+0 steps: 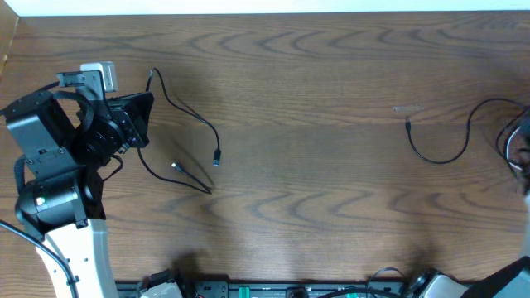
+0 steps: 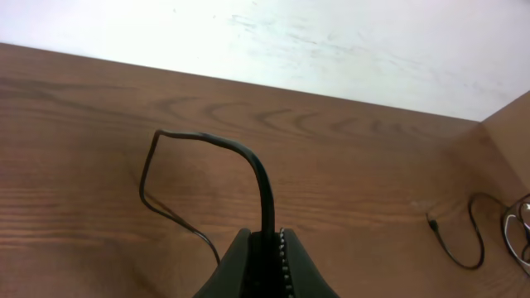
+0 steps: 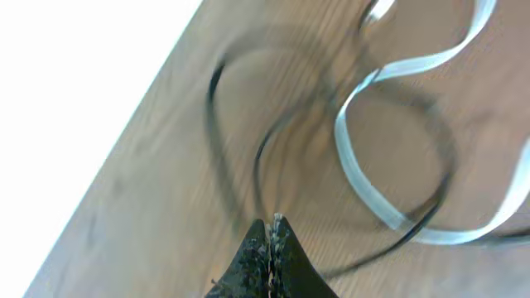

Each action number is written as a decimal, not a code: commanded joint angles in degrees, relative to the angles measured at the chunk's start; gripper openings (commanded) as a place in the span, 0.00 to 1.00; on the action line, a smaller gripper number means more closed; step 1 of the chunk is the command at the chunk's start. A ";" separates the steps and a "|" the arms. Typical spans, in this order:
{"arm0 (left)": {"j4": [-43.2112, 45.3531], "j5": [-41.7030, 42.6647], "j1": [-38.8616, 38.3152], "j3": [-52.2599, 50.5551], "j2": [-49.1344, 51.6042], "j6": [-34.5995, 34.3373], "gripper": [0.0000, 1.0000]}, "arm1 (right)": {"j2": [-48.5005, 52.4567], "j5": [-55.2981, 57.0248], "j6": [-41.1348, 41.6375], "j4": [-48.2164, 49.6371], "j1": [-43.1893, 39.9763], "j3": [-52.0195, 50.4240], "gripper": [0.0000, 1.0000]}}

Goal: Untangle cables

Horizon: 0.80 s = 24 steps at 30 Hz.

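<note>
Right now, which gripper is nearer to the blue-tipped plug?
Left. The left gripper, shut on a black cable, is a short way from the plug; the right gripper is outside the overhead view, by the far coils.

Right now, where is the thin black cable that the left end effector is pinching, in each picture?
Overhead: the thin black cable is far left, trailing right from the left end effector.
Left wrist: the cable rises bottom centre from the shut end effector, looping left.
Right wrist: not in it.
Shared landmark: the brown wooden table.
</note>
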 commanded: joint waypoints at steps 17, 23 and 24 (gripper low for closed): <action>-0.02 0.98 -0.13 0.46 -0.26 0.33 0.07 | 0.50 -19.19 -14.86 -20.46 10.05 1.55 0.76; -0.44 0.98 -0.13 0.46 -0.26 0.33 0.07 | 0.57 -1.79 -17.44 -22.97 21.24 -1.01 0.75; -0.48 0.98 -0.13 0.46 -0.26 0.31 0.08 | 0.66 0.42 -19.78 -22.69 22.27 -1.57 0.71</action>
